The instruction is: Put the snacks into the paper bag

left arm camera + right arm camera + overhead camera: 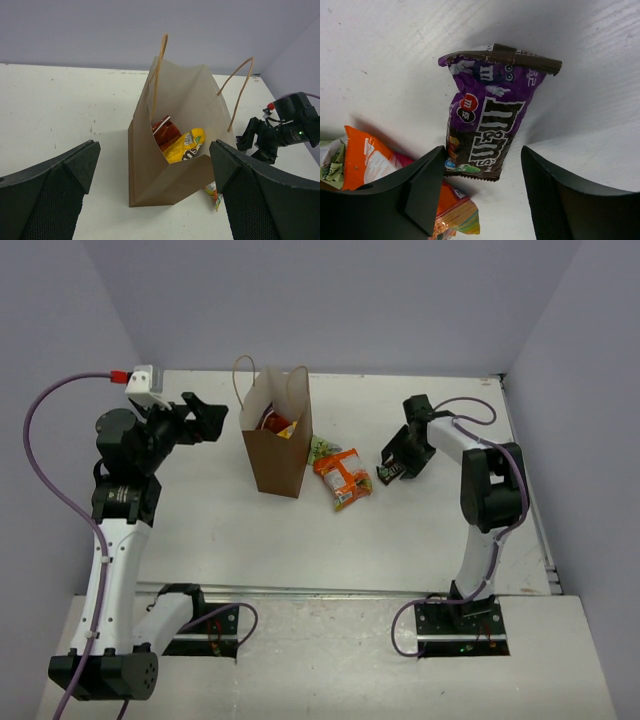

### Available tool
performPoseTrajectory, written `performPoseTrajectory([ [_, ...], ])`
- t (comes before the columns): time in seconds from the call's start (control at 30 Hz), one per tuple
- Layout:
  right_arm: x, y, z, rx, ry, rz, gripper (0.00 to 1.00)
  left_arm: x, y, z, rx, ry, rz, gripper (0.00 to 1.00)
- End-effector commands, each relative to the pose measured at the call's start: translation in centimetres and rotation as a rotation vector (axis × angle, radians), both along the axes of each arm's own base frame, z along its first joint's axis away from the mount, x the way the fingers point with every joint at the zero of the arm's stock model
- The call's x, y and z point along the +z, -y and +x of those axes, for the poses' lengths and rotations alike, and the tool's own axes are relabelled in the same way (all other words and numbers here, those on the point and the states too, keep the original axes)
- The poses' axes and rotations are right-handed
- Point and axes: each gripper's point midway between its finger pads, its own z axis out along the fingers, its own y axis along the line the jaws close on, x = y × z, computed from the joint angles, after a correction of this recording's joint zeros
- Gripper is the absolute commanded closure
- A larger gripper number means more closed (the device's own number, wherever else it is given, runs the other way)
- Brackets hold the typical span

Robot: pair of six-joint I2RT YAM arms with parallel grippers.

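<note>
The brown paper bag (275, 445) stands upright and open left of the table's middle. In the left wrist view the bag (150, 175) holds a red packet (166, 132) and a yellow packet (186, 146). My left gripper (205, 416) is open and empty, left of the bag and facing it (154, 165). An orange packet (342, 476) and a green one (322, 448) lie right of the bag. A purple and dark brown candy packet (485, 115) lies flat on the table. My right gripper (482, 162) is open, its fingers on either side of that packet's near end (392, 470).
The orange packet (367, 160) and the green one (331, 162) lie close to my right gripper's left finger. White walls close the table at the back and sides. The bag's two loop handles (245, 365) stand up above its rim.
</note>
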Motion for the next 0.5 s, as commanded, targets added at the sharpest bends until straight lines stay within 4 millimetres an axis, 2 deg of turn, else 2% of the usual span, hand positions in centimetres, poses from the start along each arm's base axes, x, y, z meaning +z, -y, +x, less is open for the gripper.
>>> performPoseTrajectory([
  [0.0, 1.2, 0.6, -0.5, 0.027, -0.004, -0.047, 0.36, 0.8, 0.0, -0.2, 0.002, 0.048, 0.013, 0.00],
  [0.07, 1.3, 0.4, -0.4, 0.041, -0.017, -0.051, 0.45, 0.7, 0.0, -0.2, 0.003, 0.049, 0.012, 0.00],
  [0.13, 1.6, 0.2, -0.5, 0.056, -0.009, -0.053, 0.74, 0.8, 0.0, -0.3, 0.002, 0.056, 0.004, 0.00],
  [0.17, 2.3, 0.2, -0.4, 0.055, 0.011, -0.052, 1.00, 0.6, 0.2, -0.4, -0.004, 0.058, 0.000, 0.00],
  [0.23, 2.6, 0.4, -1.1, 0.050, 0.021, -0.054, 1.00, 0.5, 0.3, -0.5, -0.011, 0.057, -0.004, 0.00],
  [0.27, 4.1, 0.2, -1.1, 0.052, 0.064, -0.042, 1.00, 0.2, 0.3, -0.5, -0.013, 0.051, -0.002, 0.00],
  [0.37, 6.3, -0.3, -1.9, 0.078, 0.125, -0.029, 1.00, -0.1, 0.3, -0.5, -0.014, 0.045, 0.002, 0.00],
  [0.4, 8.6, -1.4, -2.4, 0.128, 0.176, 0.002, 1.00, -0.1, 0.3, -0.5, -0.015, 0.046, 0.005, 0.00],
  [0.47, 11.5, -2.6, -3.0, 0.205, 0.251, 0.021, 1.00, -0.2, 0.3, -0.6, -0.014, 0.045, 0.010, 0.00],
])
